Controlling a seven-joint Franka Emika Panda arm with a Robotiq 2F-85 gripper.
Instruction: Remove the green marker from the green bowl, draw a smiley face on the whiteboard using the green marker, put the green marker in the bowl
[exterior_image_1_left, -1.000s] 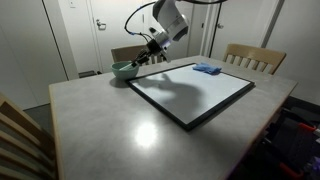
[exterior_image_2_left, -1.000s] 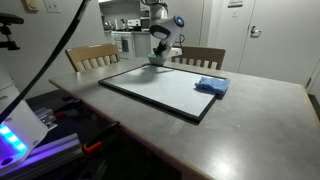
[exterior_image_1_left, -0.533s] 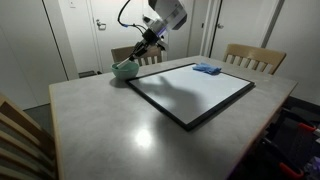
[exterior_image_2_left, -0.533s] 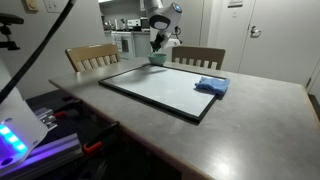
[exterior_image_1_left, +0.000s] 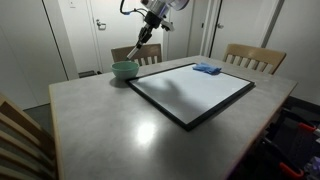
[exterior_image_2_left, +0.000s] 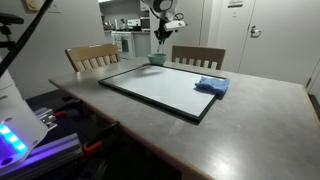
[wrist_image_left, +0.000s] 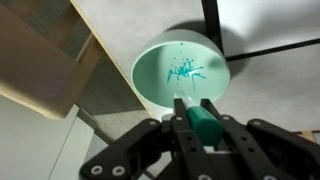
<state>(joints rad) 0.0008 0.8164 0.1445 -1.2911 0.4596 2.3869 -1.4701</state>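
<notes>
End effector (wrist_image_left: 197, 118): clamped tight on marker (wrist_image_left: 208, 128), up high.
Marker: in the grip, hanging abv bowl (wrist_image_left: 150, 80), clear of it.
Bowl: on surface (exterior_image_1_left: 100, 125), just beside whiteboard (exterior_image_1_left: 190, 92) corner.

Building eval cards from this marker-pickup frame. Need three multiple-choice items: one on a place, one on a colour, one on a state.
1. The scribbles inside the green bowl are: A green; B red; C black.
2. The blue cloth lies: A in the bowl; B on a corner of the whiteboard; C under the bowl.
3. The gripper is: A open, empty; B shut, empty; C shut on the green marker.

Answers: A, the wrist view shows green marks on the bowl's floor; B, both exterior views show the cloth on the board's corner; C, the marker sits clamped between the fingers above the bowl.
</notes>
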